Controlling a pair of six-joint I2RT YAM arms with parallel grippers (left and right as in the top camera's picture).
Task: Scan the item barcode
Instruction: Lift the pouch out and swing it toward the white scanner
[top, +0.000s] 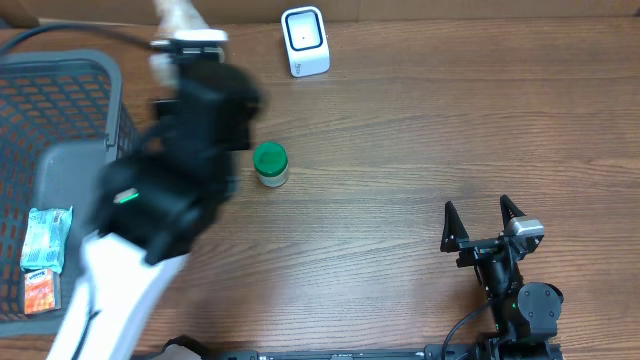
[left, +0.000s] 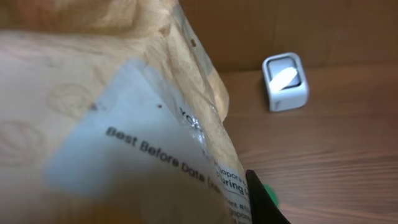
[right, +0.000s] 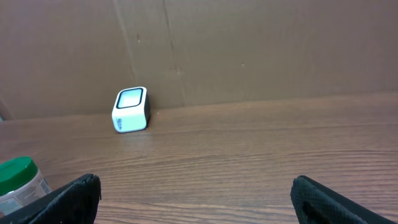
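1. the left gripper (top: 186, 48) is clenched on a tan paper pouch (left: 124, 124) and holds it clear of the table (top: 420, 130) toward the back left. in the left wrist view the pouch fills most of the frame, and its white label (left: 118, 149) with "best before date" print faces the camera.
2. the scanner (top: 305, 40) stands upright near the back edge, to the right of the pouch and apart from it.
3. the right gripper (top: 483, 218) is released, with its jaws spread wide and nothing between them. it sits low at the near right, well apart from the pouch and scanner.
4. we judge the pouch to be light, soft and crinkly, since the paper is creased. it will likely sag and bend rather than present a flat face.
5. we would take hold at an edge or seam, clear of the label, so that no finger covers the code. the print is too blurred for us to tell where the barcode sits.
6. a green-lidded jar (top: 270, 163) stands just beside the left arm. a basket (top: 112, 100) at the far left holds 2 packets (top: 45, 255). we judge neither to be part of this step.
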